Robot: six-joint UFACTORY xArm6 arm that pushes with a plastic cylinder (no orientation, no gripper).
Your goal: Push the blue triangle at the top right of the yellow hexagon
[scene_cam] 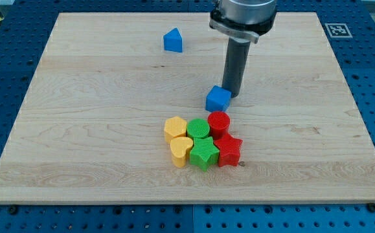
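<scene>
The blue triangle (172, 41) sits alone near the view's top, left of centre. The yellow hexagon (175, 127) is at the left of a tight cluster in the lower middle of the board. My tip (233, 95) is well to the right of and below the blue triangle. It stands against the upper right side of a blue cube (217, 99), just above the cluster.
The cluster also holds a yellow heart (181, 151), a green round block (198, 128), a green star (204, 153), a red round block (219, 122) and a red star (228, 149). The wooden board (77, 142) lies on a blue perforated table.
</scene>
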